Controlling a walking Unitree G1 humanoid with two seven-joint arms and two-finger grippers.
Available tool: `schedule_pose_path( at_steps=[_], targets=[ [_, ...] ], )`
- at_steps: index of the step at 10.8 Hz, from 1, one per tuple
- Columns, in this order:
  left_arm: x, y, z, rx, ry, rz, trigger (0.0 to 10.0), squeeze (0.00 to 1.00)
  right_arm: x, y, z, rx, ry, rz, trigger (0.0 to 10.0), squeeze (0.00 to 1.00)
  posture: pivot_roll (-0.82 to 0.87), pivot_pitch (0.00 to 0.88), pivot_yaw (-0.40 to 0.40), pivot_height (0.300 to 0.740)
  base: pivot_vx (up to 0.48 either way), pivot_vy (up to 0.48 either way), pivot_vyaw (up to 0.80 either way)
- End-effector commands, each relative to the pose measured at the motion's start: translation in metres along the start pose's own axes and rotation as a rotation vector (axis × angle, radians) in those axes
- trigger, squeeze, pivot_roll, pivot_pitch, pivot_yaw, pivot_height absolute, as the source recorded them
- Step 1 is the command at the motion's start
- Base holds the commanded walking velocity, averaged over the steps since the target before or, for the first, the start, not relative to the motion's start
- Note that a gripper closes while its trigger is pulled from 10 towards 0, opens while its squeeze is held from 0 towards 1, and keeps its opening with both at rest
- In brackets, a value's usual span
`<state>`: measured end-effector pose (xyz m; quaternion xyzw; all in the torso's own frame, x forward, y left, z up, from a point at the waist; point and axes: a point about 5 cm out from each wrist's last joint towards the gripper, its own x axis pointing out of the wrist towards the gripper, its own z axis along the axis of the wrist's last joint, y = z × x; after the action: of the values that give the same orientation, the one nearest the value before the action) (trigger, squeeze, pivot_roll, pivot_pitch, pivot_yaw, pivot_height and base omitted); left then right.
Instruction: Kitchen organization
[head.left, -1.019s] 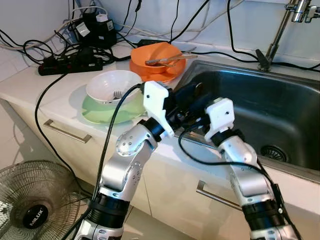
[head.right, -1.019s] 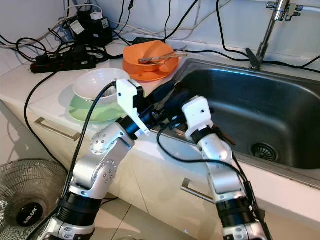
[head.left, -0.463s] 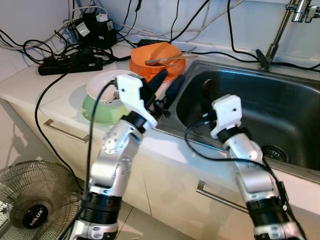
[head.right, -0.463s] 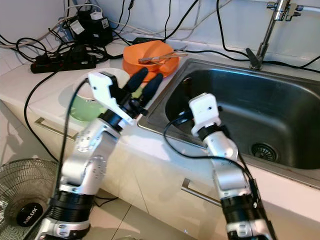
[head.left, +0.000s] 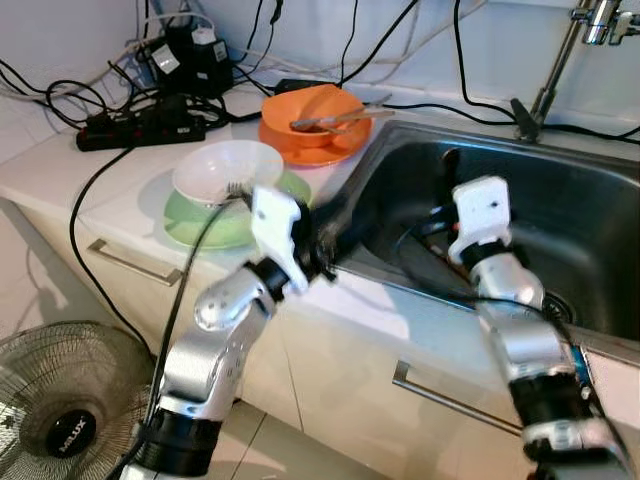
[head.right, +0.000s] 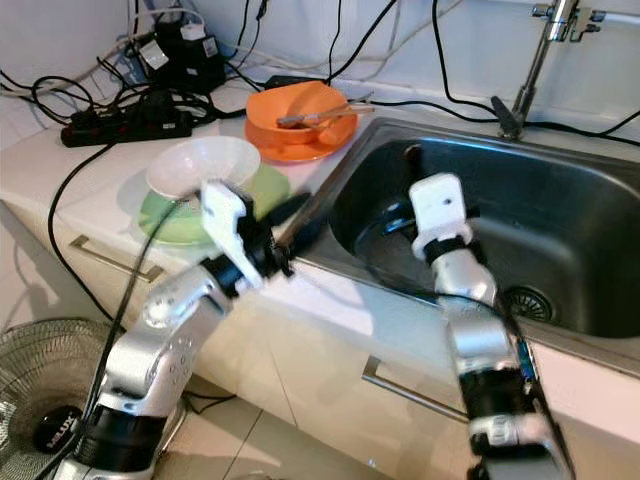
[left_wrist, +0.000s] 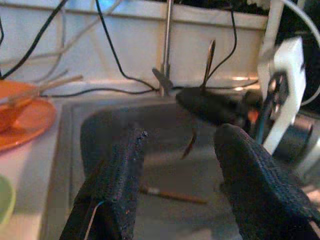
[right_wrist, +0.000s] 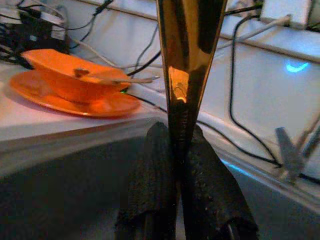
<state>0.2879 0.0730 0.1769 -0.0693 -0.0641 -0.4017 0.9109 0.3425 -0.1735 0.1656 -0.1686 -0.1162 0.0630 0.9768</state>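
Observation:
My right gripper (right_wrist: 179, 137) is shut on a slim gold utensil handle (right_wrist: 187, 55) that stands upright between its fingers. It hangs inside the steel sink (head.left: 570, 215), near the left wall; the handle (left_wrist: 209, 59) is also visible in the left wrist view. My left gripper (head.left: 338, 228) is open with nothing in it, over the sink's left rim (head.left: 372, 160). A thin stick (left_wrist: 170, 194) lies on the sink bottom. An orange bowl (head.left: 312, 112) on an orange plate holds utensils. A white bowl (head.left: 225, 168) with a fork sits on a green plate (head.left: 200, 225).
A faucet (head.left: 548, 90) stands behind the sink. A black power strip (head.left: 140, 126) and tangled cables crowd the counter's back left. A floor fan (head.left: 60, 410) stands at the lower left. Drawer handles (head.left: 130, 262) run along the cabinet front.
My left gripper came down a little near the sink's rim, still open. My right gripper moved right, deeper over the sink, with the utensil in it.

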Motion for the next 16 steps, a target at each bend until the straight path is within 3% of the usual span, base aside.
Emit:
schedule_pose_path(
  at_steps=[1, 3, 6, 11, 16],
  targets=[
    [-0.005, 0.0, -0.013, -0.002, 0.081, -0.022, 10.0, 0.0, 0.006, -0.011, 0.003, -0.016, -0.009, -0.036, 10.0, 0.0, 0.06, 0.0, 0.085, 0.74, 0.0, 0.0, 0.0],
    [-0.011, 0.001, -0.024, -0.003, 0.162, -0.044, 10.0, 0.0, 0.01, -0.021, -0.003, -0.025, 0.016, -0.069, 10.0, 0.0, 0.06, 0.0, 0.085, 0.74, 0.0, 0.0, 0.0],
    [-0.015, -0.001, -0.031, 0.007, 0.213, -0.069, 10.0, 0.0, 0.015, -0.023, -0.016, -0.014, 0.062, -0.075, 10.0, 0.0, 0.06, 0.0, 0.088, 0.74, 0.0, 0.0, 0.0],
    [-0.017, -0.003, -0.036, 0.011, 0.238, -0.089, 10.0, 0.0, 0.023, -0.014, -0.023, 0.008, 0.089, -0.055, 10.0, 0.0, 0.07, 0.0, 0.088, 0.74, 0.0, 0.0, 0.0],
    [-0.019, -0.004, -0.038, 0.014, 0.247, -0.092, 10.0, 0.0, 0.023, -0.015, -0.026, 0.003, 0.093, -0.051, 10.0, 0.0, 0.07, 0.0, 0.093, 0.74, 0.0, 0.0, 0.0]
  ],
)
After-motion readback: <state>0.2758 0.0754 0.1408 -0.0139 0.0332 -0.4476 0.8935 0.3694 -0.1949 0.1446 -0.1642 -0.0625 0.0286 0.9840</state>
